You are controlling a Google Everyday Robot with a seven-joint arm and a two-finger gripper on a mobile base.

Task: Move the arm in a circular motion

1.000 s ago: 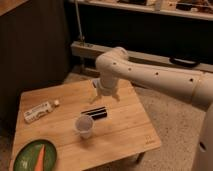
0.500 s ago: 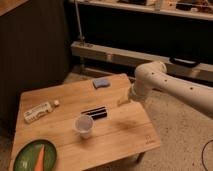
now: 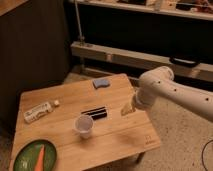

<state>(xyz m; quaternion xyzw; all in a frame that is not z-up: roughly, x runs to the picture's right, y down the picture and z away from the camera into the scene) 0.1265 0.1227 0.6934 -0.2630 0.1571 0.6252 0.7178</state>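
The arm [image 3: 172, 92] comes in from the right edge of the camera view as a thick cream-white tube with small dark dots. It bends at a rounded joint above the right-hand side of the wooden surface [image 3: 120, 140]. From that joint a short section slants down and to the left, ending in the small pale pincer [image 3: 128, 108]. The pincer hangs well above the surface near its right edge, just to the right of a flat black object [image 3: 95, 113], and seems not to touch it. I cannot tell whether the pincer is spread or pressed together, as it shows only as a pale, blurred tip.

A white cup [image 3: 83, 125] stands upright near the middle of the surface, just in front of the black object. A blue sponge [image 3: 101, 82] lies at the far edge, well apart from the pincer. On the left lies a white bottle with a white cap [image 3: 57, 103]. At the near left corner sits a green plate [image 3: 22, 159] with what looks like a carrot [image 3: 40, 158] on it. Behind the surface, a pale beam [image 3: 125, 57] runs across in front of dark shelving.
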